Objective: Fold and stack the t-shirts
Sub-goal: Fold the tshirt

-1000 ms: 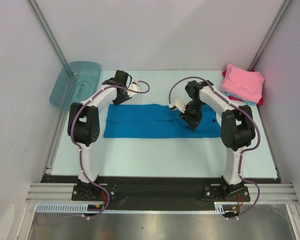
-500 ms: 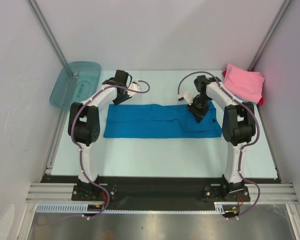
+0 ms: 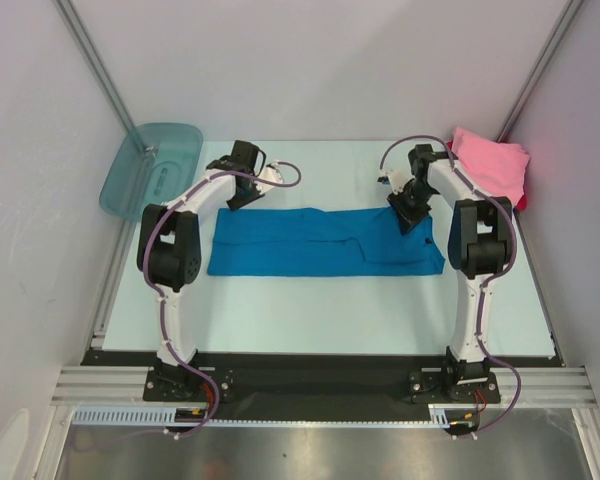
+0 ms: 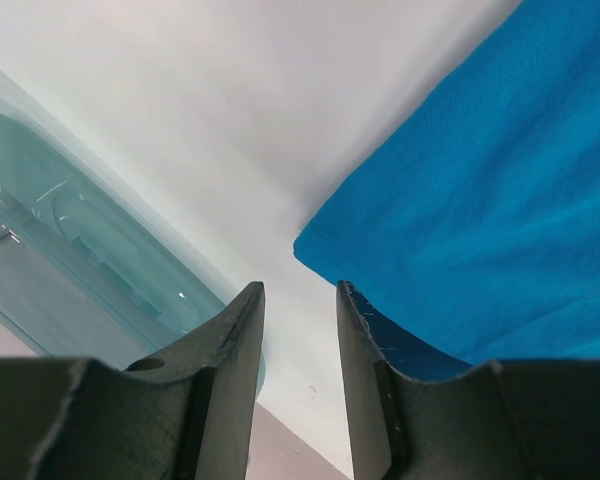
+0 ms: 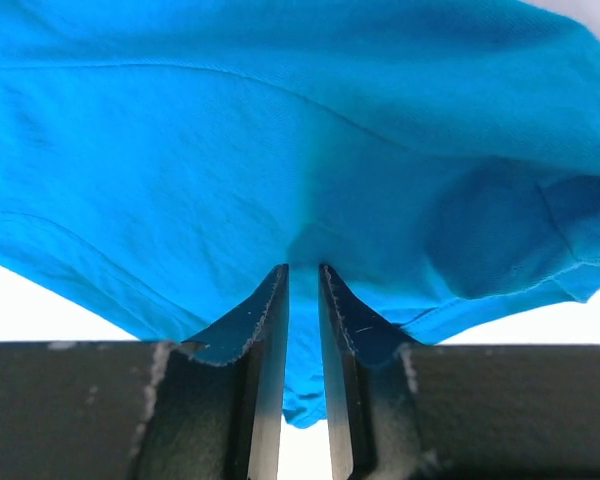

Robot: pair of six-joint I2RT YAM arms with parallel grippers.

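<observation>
Our right tool [image 5: 303, 268] hovers empty over the blue shirt [image 3: 300, 245] at 2 o'clock while our left tool [image 4: 298, 288] hangs open and empty, so we fear a thin pinch slipping mid-fold.

Blue t-shirt [image 5: 280, 130] partly behind right pincer [image 5: 302, 268]

Plain bright blue t-shirt [image 3: 310, 245]; plain pink t-shirt [image 3: 492, 168] above a red cloth edge [image 3: 522, 203]; translucent teal tub [image 3: 152, 166]; pale mint table [image 3: 330, 310]; white arms [image 3: 208, 188] with black joints, purple cables [image 3: 288, 176]
</observation>
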